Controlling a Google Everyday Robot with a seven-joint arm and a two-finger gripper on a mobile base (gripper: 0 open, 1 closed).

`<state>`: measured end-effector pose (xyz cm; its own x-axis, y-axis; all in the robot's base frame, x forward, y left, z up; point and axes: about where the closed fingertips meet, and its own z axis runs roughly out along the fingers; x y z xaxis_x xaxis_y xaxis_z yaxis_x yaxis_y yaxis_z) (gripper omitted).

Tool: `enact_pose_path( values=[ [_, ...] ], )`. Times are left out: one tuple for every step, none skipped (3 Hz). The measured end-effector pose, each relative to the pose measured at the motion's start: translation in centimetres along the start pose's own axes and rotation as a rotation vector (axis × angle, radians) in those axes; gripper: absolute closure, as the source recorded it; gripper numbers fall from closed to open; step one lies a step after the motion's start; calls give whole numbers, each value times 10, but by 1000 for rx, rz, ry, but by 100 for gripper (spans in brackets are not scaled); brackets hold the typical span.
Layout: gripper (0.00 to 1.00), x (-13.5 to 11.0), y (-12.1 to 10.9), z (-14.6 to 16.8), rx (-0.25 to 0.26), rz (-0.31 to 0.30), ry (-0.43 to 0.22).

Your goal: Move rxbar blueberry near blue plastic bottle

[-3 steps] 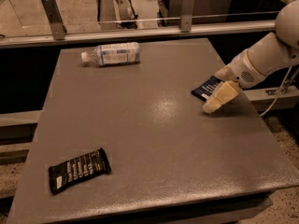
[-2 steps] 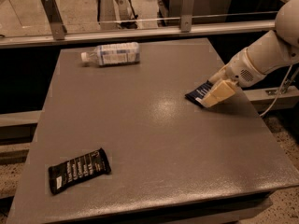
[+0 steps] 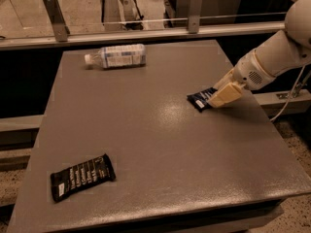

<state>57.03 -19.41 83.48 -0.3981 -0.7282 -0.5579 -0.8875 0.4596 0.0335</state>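
The cream hand [image 3: 219, 97] pinches the right end of the small flat navy-blue rxbar blueberry wrapper [image 3: 200, 100], mid-right on the grey worktop [image 3: 146, 130], well apart from the clear blue-labelled plastic bottle [image 3: 116, 56]; light, floppy and probably slick, it wants that firm end grip.

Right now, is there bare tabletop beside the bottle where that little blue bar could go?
Yes. The table is bare in front of the blue plastic bottle and to its right. The wide middle, between bottle, black bar and rxbar blueberry, is bare too. Only the right side is busy, where the gripper sits at the rxbar.
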Motion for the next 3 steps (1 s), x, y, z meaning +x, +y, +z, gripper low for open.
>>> enact_pose_path(
  values=[
    [100,-5,3,-5,4,-3,-5],
    [100,-20,1,-17,21,-21,-26],
    [100,-49,-6,-28,53,-50,-75]
  ],
)
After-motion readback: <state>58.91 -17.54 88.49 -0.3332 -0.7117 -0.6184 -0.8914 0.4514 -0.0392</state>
